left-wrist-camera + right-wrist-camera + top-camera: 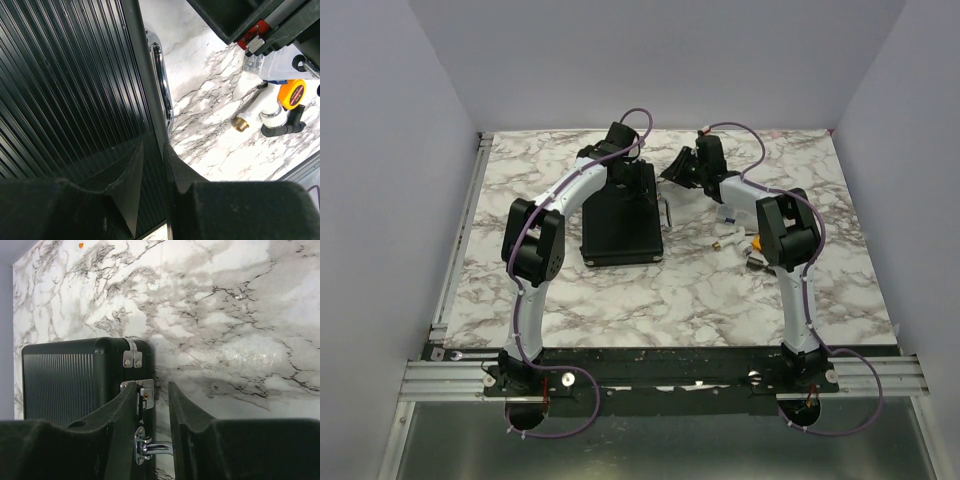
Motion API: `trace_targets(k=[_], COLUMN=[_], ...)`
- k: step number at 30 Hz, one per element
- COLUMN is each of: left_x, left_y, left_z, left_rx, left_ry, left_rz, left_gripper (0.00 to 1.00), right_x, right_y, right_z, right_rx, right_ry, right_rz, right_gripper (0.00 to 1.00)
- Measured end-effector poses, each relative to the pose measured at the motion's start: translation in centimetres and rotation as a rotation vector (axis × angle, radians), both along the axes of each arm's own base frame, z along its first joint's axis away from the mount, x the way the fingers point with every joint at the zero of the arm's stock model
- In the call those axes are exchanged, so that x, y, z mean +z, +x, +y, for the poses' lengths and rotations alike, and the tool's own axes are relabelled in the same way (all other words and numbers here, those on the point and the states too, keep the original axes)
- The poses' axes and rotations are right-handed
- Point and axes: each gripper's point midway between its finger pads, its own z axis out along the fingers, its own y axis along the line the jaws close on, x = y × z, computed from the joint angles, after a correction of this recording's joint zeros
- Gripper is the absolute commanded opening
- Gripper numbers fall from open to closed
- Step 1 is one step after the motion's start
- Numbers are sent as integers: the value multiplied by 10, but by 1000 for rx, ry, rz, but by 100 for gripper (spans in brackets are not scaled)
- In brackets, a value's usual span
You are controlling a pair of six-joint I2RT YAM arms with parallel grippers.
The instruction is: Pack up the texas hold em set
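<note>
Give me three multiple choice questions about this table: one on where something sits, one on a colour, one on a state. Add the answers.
1. Where is the tape measure relative to the case?
A. On top of it
B. To its left, by the wall
C. On the table, to its right

2. What colour is the case?
A. Red
B. Black
C. White

3. How does the case sit?
A. Closed and lying flat
B. Lid swung wide open
C. Standing on end

Answers:
1 C: the top view shows the tape measure on the marble to the right of the case, near the right arm.
2 B: its ribbed lid is black in all three views.
3 A: from above it is one flat slab with the lid down.
</note>
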Motion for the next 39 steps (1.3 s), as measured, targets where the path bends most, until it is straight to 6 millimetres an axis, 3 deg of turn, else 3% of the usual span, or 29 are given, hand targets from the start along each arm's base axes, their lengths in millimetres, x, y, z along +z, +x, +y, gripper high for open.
trace_targets(k=[6,10,18,27,34,39], left_x=[0,-1,-1,-2,8,27], left_y=[1,1,1,-3,-17,-38], left_z=[2,3,3,5,12,18], left_rx=[4,6,5,-1,-17,-41], left_ry=[0,0,-1,8,21,29], left_rz=[1,4,5,15,11,-19], left_gripper=[22,22,22,24,35,48], right_x=[-12,-33,-32,-27,-24,-16], right_y=[-2,-10,-10,-13,-37,-64], right_z=[-6,-13,-13,-13,-23,-33], right_rx=[-32,-58,-57,-26,4,19], right_ry=[-11,-31,-16,-42,-114,-143], right_rz=[0,39,22,19,85,133], right_gripper=[33,34,36,50,60,69])
